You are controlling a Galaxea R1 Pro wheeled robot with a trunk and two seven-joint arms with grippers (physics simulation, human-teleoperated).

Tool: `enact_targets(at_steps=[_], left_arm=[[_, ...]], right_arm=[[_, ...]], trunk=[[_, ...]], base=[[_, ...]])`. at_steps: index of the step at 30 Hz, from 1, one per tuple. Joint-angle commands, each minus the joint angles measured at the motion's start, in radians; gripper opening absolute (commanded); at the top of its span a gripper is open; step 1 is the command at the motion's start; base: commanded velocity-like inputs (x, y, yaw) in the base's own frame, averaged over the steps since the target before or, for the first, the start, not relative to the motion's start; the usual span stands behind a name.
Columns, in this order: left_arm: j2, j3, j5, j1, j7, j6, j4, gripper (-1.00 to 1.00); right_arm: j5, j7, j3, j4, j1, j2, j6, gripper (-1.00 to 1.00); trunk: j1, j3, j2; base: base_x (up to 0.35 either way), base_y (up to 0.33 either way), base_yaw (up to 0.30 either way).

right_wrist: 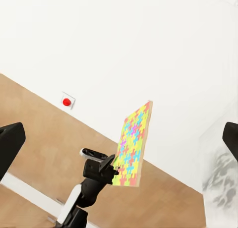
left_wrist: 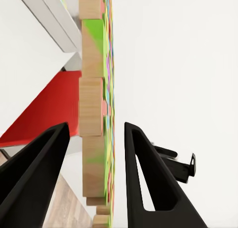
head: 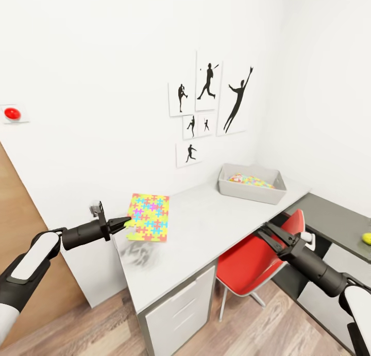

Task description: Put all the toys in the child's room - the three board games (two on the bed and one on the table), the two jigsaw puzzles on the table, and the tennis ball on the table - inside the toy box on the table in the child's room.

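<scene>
My left gripper (head: pixel 123 223) is shut on the left edge of a jigsaw puzzle (head: pixel 149 216), a flat box with a bright interlocking pattern. It hangs tilted above the left end of the pale grey table (head: pixel 206 227), casting a shadow there. In the left wrist view the fingers (left_wrist: pixel 144 178) flank the box's wooden edge (left_wrist: pixel 93 109). The right wrist view shows that puzzle (right_wrist: pixel 131 146) held in the air. The toy box (head: pixel 247 193) stands at the table's far right corner with a second jigsaw puzzle (head: pixel 250 180) inside. A tennis ball (head: pixel 367 237) lies on the darker surface at right. My right gripper (head: pixel 270 235) is open over the chair.
A red chair (head: pixel 252 260) is tucked under the table beside the white drawer unit (head: pixel 180 309). Baseball silhouette pictures (head: pixel 206 108) hang on the wall behind. A red button (head: pixel 11 113) sits on the left wall above a wooden panel (head: pixel 20 216).
</scene>
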Motion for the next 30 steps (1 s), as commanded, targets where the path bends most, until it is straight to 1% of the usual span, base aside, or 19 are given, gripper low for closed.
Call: enact_targets(at_steps=[1,7,30], left_arm=[[0.001,-0.002,-0.007,-0.001,-0.009,0.000,0.001,-1.00],[0.001,-0.002,-0.007,-0.001,-0.009,0.000,0.001,-1.00],[0.000,-0.001,-0.007,0.000,-0.009,0.000,0.001,-1.00]], right_arm=[[0.002,0.011,-0.002,0.000,-0.001,0.000,0.005,1.00],[0.003,0.023,-0.003,0.001,-0.001,-0.001,0.005,1.00],[0.003,0.025,-0.003,0.001,-0.001,-0.001,0.005,1.00]], trunk=[[-0.004,0.003,0.006],[-0.027,0.031,0.048],[-0.115,0.137,0.209]], base=[[0.000,0.000,-0.167],[0.000,0.000,-0.167],[0.000,0.000,-0.167]])
